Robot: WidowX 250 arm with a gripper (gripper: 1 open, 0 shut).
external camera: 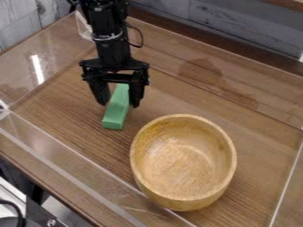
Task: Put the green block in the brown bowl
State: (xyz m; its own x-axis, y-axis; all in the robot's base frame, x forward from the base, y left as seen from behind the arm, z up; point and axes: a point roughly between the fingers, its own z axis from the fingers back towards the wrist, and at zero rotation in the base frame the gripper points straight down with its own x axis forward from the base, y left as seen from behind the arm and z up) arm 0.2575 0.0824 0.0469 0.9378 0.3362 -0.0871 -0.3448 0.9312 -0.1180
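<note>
The green block (115,113) lies flat on the wooden table, a bright green bar pointing roughly toward and away from the camera. My gripper (116,93) hangs pointing straight down over its far end, open, one black finger (95,91) to the left of the block and the other to the right. The fingertips are low, near the block's top, and I cannot tell whether they touch it. The brown bowl (225,168), large, round and light wood, stands empty to the lower right of the block, a short gap between them.
The wooden table (225,84) is ringed by low clear plastic walls (71,164) at the front and left. A grey plank wall runs along the back. Black cables (14,213) lie outside the front left corner.
</note>
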